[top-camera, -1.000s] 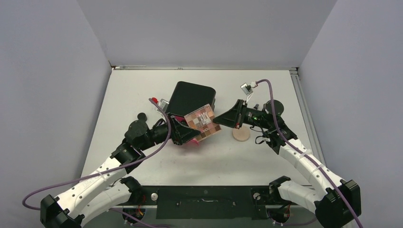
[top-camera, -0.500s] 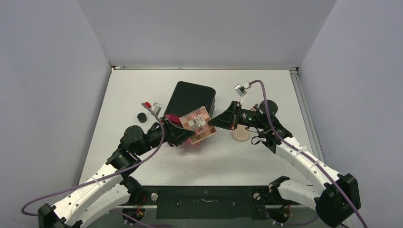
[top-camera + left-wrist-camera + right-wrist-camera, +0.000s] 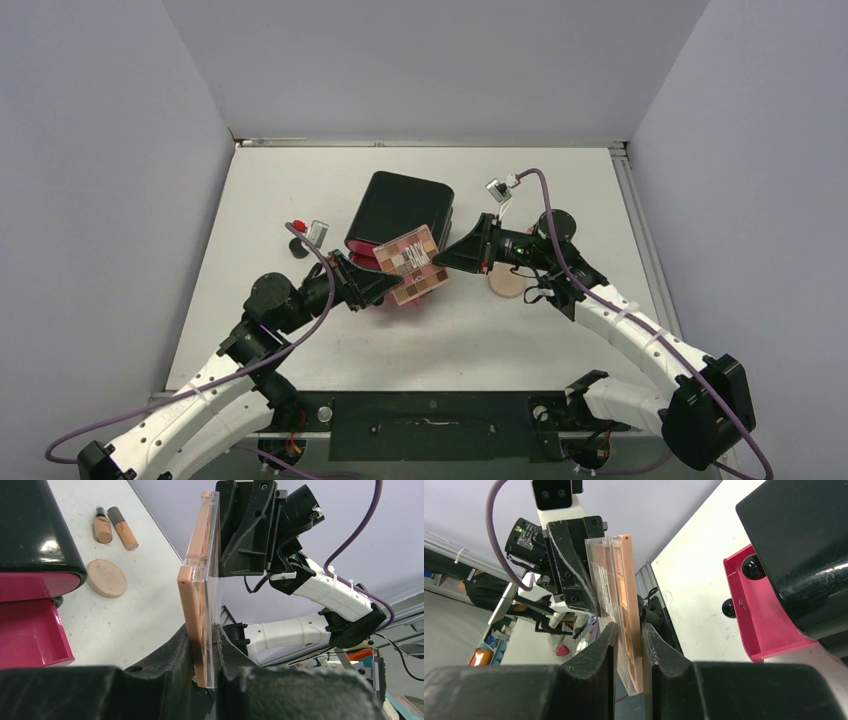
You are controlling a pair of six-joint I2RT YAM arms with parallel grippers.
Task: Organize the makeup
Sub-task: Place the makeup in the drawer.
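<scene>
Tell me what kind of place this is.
Probably a robot lab's test cell: a white table walled by plain grey panels, with a left arm and right arm mounted at its near edge.

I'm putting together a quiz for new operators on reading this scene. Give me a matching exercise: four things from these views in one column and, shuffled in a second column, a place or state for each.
Things
1. eyeshadow palette
2. round peach disc
3. tan tubes
4. pink drawer

Places or states
A. lying flat on its own
B. pulled out of the black cabinet
C. gripped from two sides, off the table
D. lying side by side

Pairs: 1-C, 2-A, 3-D, 4-B
</scene>
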